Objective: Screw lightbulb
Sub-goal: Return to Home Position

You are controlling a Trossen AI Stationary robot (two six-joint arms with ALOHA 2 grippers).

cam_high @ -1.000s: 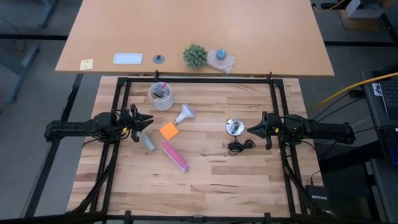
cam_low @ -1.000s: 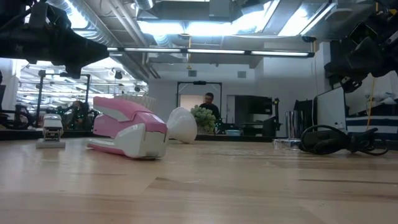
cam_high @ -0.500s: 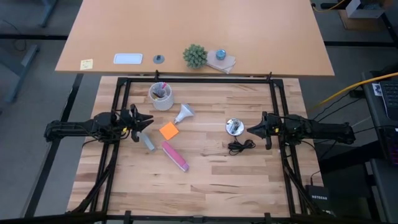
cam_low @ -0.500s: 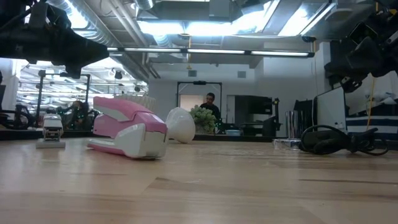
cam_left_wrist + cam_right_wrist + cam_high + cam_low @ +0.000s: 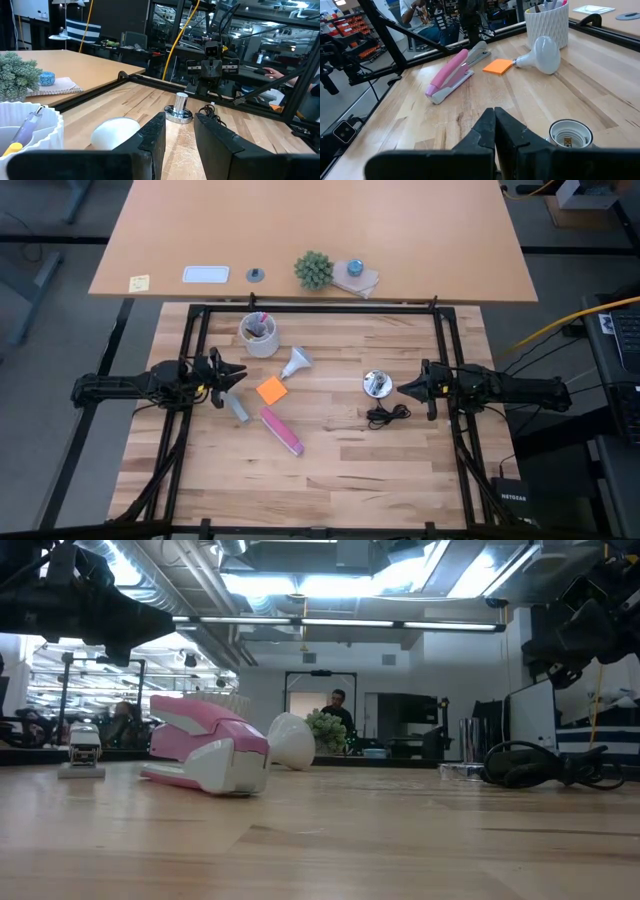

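While both arms are held raised at opposite side edges of the tabletop (image 5: 340, 470), the lightbulb (image 5: 296, 362) lies on its side on the wood, in the far half and a little left of centre. It is held by nothing. Its long axis runs on a slant: the round white head points toward the far right corner, and the narrow screw base points toward the near left corner.

The left pincer (image 5: 238, 372) is by the left edge with its fingers apart and empty. The bulb lies ahead of it, slightly toward the far edge. The right pincer (image 5: 403, 389) is by the right edge with its fingers together, gripping nothing. The left arm is clearly the nearer to the bulb.

The shiny metal socket (image 5: 376, 383) stands upright, mouth open, just in front of the right pincer and well apart from the bulb. Its black cord (image 5: 387, 415) is coiled on the side toward the near edge.

Around the bulb:
- A white cup (image 5: 259, 334) of pens stands near it, toward the far left corner.
- An orange sticky pad (image 5: 271, 390) lies just beside its screw base.
- A pink stapler (image 5: 281, 430) lies farther toward the near edge.
- A small grey object (image 5: 237, 407) sits near the left pincer.

Bare wood lies between the bulb and the socket, so nothing seems to block that path. The cup looks the likeliest thing to be knocked in a reach from the left.
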